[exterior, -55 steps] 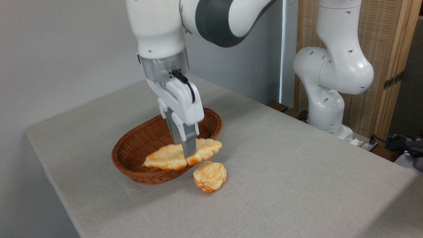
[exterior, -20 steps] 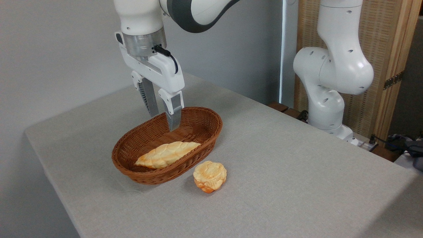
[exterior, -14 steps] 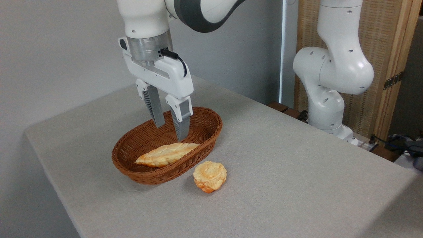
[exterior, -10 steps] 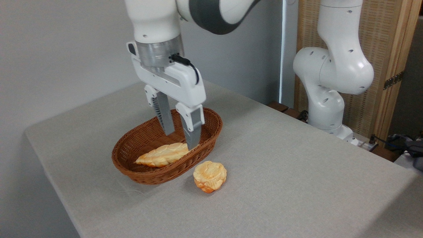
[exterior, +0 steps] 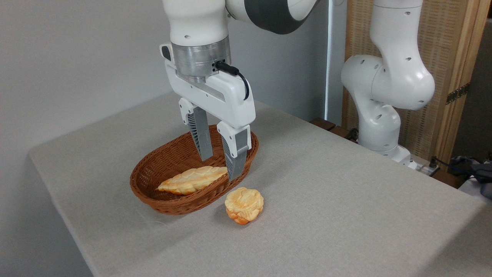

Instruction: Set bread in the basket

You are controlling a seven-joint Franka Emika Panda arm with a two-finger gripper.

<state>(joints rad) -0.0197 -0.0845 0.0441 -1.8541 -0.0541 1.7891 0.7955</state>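
Bread [exterior: 191, 180]: lying flat inside the basket, along its near side, pointed end facing left.
Basket [exterior: 161, 202]: sitting on the table's left half, holding only the loaf.
Gripper [exterior: 220, 168]: hanging over the basket's right end, fingers spread and gripping nothing, pointing down.
Bun [exterior: 244, 205]: resting on the table just right of the basket's near rim.
Table [exterior: 346, 200]: carrying basket and bun.

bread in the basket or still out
In. The bread lies inside the basket, below its rim; the open gripper holds nothing.
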